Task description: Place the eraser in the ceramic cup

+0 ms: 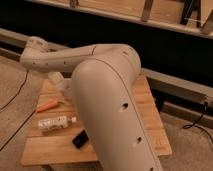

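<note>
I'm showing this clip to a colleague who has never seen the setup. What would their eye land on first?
The big pale robot arm fills the middle of the view, its elbow hiding much of the wooden table. Its gripper is out of sight behind the arm. On the table's left part lie an orange tool, a clear bottle on its side and a black slab near the front edge.
</note>
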Robot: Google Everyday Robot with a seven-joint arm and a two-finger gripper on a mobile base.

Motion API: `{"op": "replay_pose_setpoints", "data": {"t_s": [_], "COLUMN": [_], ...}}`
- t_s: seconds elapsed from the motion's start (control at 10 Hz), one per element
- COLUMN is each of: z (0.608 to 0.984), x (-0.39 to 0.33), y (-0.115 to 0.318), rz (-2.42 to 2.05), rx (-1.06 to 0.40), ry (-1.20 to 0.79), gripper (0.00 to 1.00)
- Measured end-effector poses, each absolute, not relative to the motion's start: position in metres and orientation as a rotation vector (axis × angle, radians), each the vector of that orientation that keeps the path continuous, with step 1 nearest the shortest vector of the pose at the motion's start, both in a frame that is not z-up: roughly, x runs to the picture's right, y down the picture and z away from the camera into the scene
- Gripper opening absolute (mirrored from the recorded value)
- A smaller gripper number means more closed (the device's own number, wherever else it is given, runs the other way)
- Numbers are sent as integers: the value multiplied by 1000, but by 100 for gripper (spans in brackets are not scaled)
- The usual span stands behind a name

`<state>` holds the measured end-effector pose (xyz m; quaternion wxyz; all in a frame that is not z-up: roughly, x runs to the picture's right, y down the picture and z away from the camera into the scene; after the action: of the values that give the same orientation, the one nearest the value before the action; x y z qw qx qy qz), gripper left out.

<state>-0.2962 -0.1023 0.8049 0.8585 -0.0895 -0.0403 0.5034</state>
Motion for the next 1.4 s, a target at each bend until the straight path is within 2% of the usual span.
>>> {"op": "replay_pose_setpoints", "data": {"t_s": [0.4,0.7,1.1,1.4], "z": [827,846,857,860], "x": [-278,-273,-295,-295], "y": [-102,-85,-62,-66], "rz": [1055,1045,1006,989], "rx": [-196,-219,-246,-223], "ry": [-48,-14,1,11], "gripper": [0,0,0,0]}}
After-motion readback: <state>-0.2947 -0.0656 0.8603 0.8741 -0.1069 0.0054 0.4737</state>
